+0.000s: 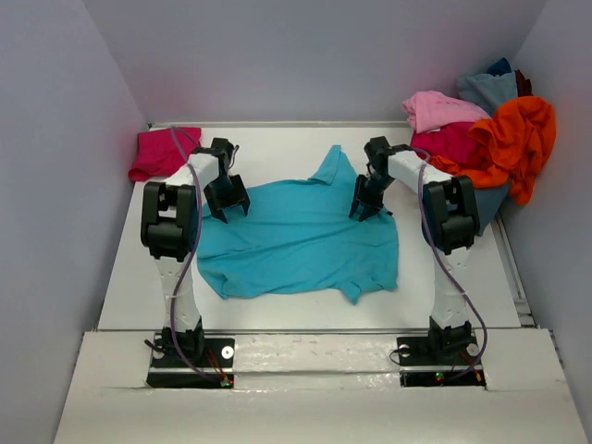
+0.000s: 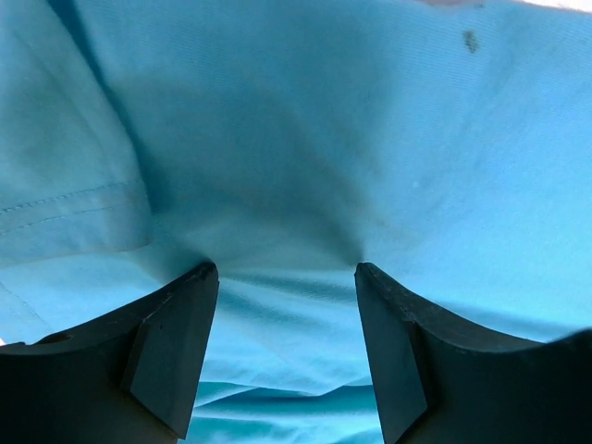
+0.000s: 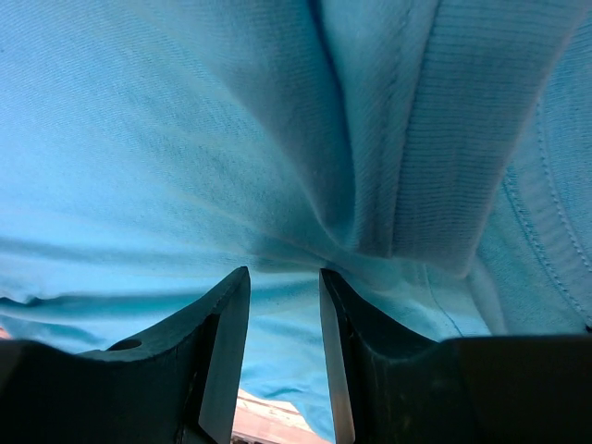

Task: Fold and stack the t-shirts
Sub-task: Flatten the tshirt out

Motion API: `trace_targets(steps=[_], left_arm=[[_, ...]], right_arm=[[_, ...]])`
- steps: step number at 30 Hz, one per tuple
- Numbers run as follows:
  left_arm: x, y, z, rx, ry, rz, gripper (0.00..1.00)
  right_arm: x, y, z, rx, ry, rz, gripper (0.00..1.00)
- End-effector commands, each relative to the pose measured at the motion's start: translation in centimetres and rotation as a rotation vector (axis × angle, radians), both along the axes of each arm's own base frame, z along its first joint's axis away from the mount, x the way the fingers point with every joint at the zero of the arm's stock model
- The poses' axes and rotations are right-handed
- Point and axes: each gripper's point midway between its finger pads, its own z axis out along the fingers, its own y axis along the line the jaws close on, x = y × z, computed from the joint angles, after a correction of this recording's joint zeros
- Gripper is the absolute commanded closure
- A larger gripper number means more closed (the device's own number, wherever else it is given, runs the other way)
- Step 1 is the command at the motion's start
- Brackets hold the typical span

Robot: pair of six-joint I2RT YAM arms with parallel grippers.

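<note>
White counter (image 1: 129,268), boxed in by pale grey walls, carries the bright turquoise t-shirt (image 1: 301,236), spread out and rumpled in the middle between the two arms. A magenta-pink t-shirt (image 1: 164,153) lies at the far left corner. At the far right corner is a loose heap: an orange t-shirt (image 1: 518,139) on the near side, a crimson one (image 1: 453,143) beside it, a light pink one (image 1: 439,109) above, and a dusty blue one (image 1: 486,90) behind.

The left hand (image 1: 227,199) is down on the turquoise shirt's far left edge, its fingers (image 2: 185,314) wide apart, tips pressed into cloth that puckers between them. The right hand (image 1: 367,205) is on the shirt's far right part, its fingers (image 3: 227,314) narrow. A fold runs to their tips, and I cannot tell if it is pinched.
</note>
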Motion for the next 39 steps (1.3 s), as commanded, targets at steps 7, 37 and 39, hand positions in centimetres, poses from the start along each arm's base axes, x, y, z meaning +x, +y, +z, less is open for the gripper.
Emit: trace_targets(steps=[7, 37, 39], left_arm=[[-0.4, 2.1, 0.7, 0.061, -0.002, 0.016, 0.27], [5.5, 11.2, 3.0, 0.197, -0.094, 0.192, 0.27], [5.8, 11.5, 3.2, 0.21, -0.1, 0.196, 0.27]], right_arm=[[-0.6, -3.6, -3.5, -0.15, 0.027, -0.008, 0.57], [-0.1, -3.1, -3.1, -0.1, 0.023, -0.004, 0.57], [-0.1, -3.1, -3.1, -0.102, 0.024, -0.003, 0.57]])
